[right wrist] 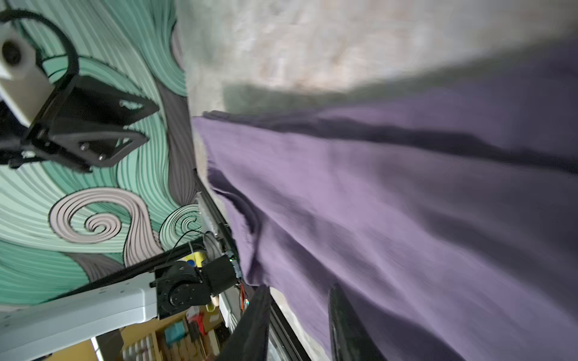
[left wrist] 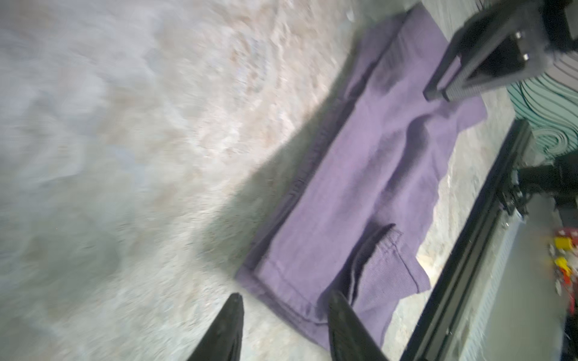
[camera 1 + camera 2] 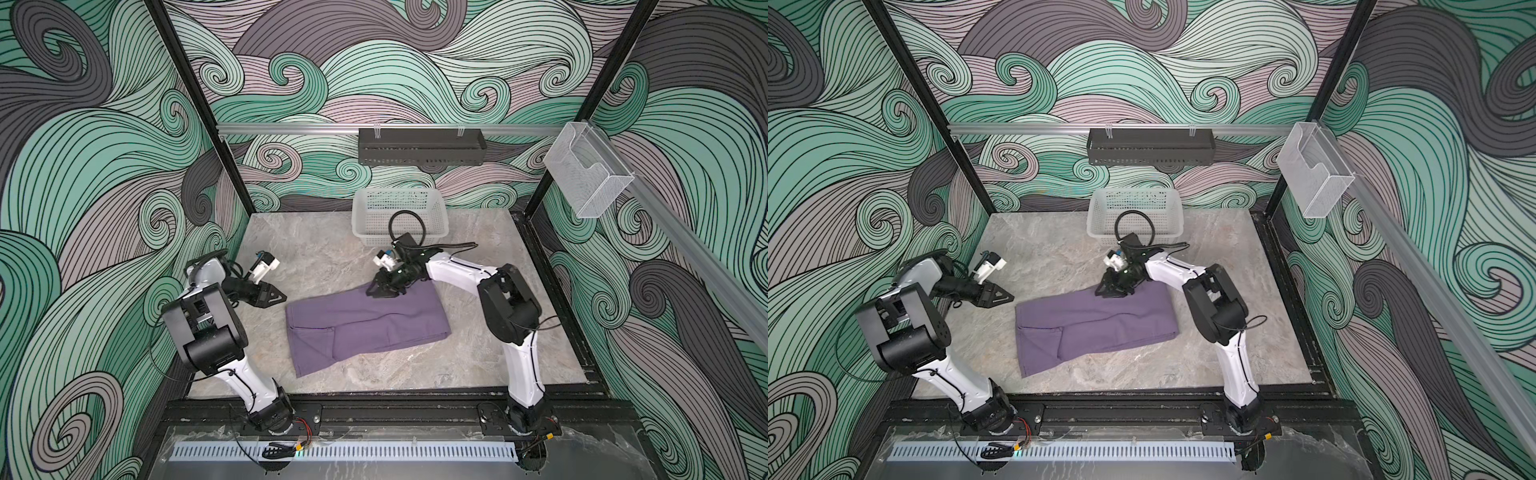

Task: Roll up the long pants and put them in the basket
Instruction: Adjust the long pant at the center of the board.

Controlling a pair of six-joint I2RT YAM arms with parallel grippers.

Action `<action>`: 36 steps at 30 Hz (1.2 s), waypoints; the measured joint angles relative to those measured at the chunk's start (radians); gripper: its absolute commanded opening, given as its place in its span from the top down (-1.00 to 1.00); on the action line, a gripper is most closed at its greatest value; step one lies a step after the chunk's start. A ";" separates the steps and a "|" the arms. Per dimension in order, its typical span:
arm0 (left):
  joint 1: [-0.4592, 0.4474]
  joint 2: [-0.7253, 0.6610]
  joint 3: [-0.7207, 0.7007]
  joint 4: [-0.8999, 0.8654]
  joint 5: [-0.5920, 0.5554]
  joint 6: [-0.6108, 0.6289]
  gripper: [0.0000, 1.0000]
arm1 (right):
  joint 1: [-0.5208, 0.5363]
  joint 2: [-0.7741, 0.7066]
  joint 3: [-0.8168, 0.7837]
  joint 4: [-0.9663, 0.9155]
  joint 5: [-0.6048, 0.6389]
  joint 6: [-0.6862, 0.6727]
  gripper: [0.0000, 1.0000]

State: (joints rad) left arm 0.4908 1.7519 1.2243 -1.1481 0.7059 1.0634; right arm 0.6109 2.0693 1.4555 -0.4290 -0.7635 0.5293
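Grey marbled desk [image 3: 332, 257], seen whole in both top views [image 3: 1059, 257], edged by black rails on the near and right sides. Flat on it, about the middle: long pants [image 3: 365, 328], dusty purple, folded into a layered oblong, not yet rolled. Set aslant, right end farther back than left. One hemmed leg end flared out toward the near-left corner, stitching plain in the left wrist view. Shallow creases along the top layer. At the far edge, upright: white mesh basket [image 3: 415, 203], well apart from the pants [image 3: 1096, 328].
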 measured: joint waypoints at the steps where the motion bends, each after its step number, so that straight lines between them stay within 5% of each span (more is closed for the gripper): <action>1: -0.026 0.000 -0.022 0.001 -0.002 -0.002 0.08 | -0.013 -0.016 -0.044 -0.003 0.013 -0.010 0.37; 10: -0.181 0.000 0.003 -0.011 0.000 -0.039 0.08 | -0.110 -0.085 -0.273 -0.021 0.059 -0.061 0.41; 24: -0.766 0.080 0.024 0.009 -0.181 -0.119 0.10 | -0.149 -0.160 -0.331 -0.069 0.159 -0.084 0.41; 36: -0.988 0.127 0.020 0.069 -0.264 -0.240 0.16 | -0.151 -0.156 -0.330 -0.069 0.161 -0.085 0.41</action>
State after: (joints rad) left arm -0.4976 1.8793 1.2446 -1.0794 0.4423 0.8234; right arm 0.4599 1.9137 1.1252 -0.4980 -0.6022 0.4442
